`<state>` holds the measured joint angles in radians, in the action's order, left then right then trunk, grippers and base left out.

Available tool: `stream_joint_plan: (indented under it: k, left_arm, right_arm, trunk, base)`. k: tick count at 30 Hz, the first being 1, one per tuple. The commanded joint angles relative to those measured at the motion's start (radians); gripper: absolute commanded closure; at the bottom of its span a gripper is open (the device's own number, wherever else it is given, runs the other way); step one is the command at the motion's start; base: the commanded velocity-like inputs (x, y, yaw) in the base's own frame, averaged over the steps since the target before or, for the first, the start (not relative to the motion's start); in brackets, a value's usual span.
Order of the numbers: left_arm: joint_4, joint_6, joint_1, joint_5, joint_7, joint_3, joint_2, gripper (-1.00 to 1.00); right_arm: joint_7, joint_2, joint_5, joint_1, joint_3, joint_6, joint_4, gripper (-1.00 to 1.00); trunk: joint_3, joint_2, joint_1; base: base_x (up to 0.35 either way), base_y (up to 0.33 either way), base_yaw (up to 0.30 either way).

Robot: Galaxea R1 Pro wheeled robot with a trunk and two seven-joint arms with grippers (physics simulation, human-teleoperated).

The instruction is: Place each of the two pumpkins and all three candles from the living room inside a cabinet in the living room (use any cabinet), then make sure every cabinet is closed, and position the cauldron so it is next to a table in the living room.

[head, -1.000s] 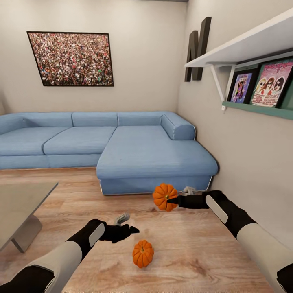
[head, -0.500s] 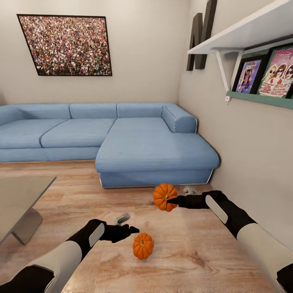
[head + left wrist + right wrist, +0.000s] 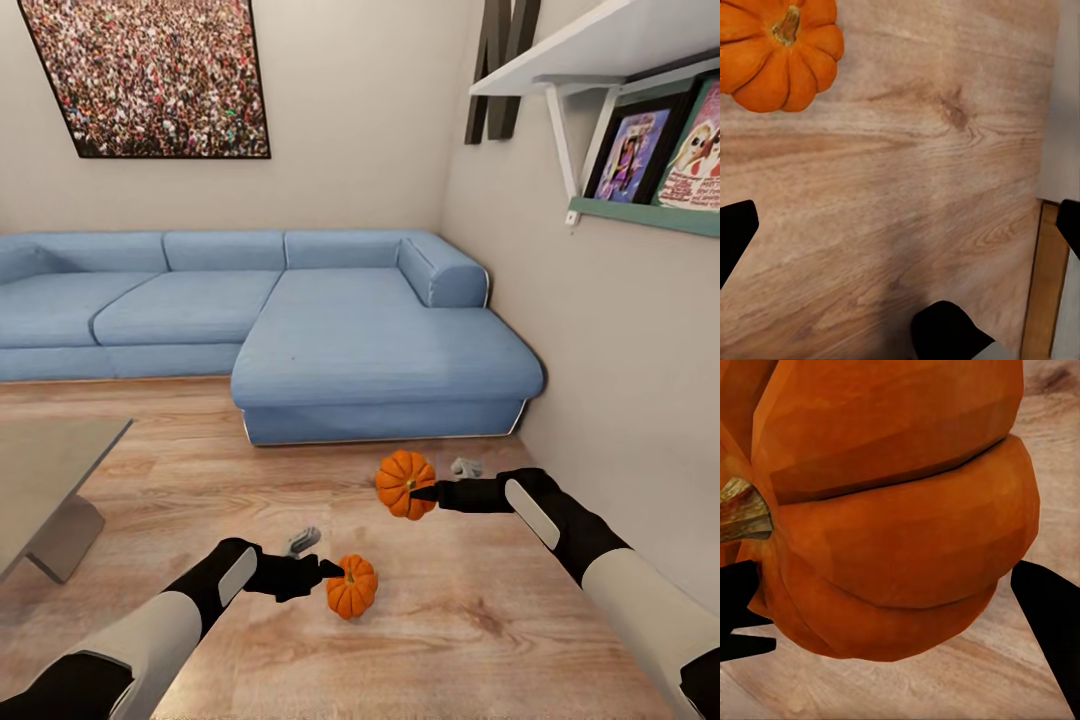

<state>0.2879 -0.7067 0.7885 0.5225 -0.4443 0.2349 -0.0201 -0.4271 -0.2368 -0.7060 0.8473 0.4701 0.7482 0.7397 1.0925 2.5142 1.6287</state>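
Note:
My right gripper [image 3: 418, 491] is shut on a bright-orange pumpkin [image 3: 402, 483] and holds it above the wooden floor. In the right wrist view that pumpkin [image 3: 900, 510] sits between the two black fingers [image 3: 1050, 615]. A second pumpkin [image 3: 352, 587] rests on the floor, just past the tips of my left gripper [image 3: 326, 571]. My left gripper [image 3: 900, 225] stands open over bare floorboards, with that pumpkin [image 3: 776, 52] off to one side of its fingers. Two small grey stubs, parts of my grippers, show against the floor. The glossy grey table [image 3: 50, 460] is at the left.
A blue corner sofa [image 3: 380, 350] fills the far side of the room. The wall on the right carries a white shelf [image 3: 600, 50] with framed pictures. Open wooden floor lies between the table and the wall.
The whole head view has shifted, so the camera moved. Both arms keep their place in the picture. The floor pumpkin now lies right at my left gripper's tips instead of below them.

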Motion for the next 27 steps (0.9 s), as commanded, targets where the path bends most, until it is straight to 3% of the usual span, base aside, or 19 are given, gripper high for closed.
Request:
stream_joint_plan:
  k: [1,7,19,27]
  left_arm:
    - [0.000,-0.001,0.000,0.001,-0.002,0.003,0.000,-1.00]
    - [0.000,0.004,0.000,-0.002,-0.002,0.006,0.000,-1.00]
    - [-0.001,0.049,0.001,-0.004,0.003,0.006,-0.008,-1.00]
    - [-0.004,0.050,0.001,-0.004,0.006,0.006,-0.011,-1.00]
  right_arm:
    - [-0.002,-0.001,-0.003,0.001,0.002,0.002,0.001,1.00]
    - [-0.002,-0.001,-0.003,0.001,0.003,0.001,0.000,1.00]
    - [-0.004,-0.001,-0.003,0.000,0.002,0.000,0.000,1.00]
    - [-0.003,-0.001,-0.003,0.000,0.002,0.000,0.001,1.00]
  trunk:
    - [0.005,0.001,0.000]
    - [0.028,0.002,0.003]
    - [0.028,0.002,0.003]
    - [0.028,0.002,0.003]
  base:
    - [0.000,0.000,0.000]
    - [0.000,0.000,0.000]
    - [0.000,0.000,0.000]
    - [0.319,0.000,0.000]
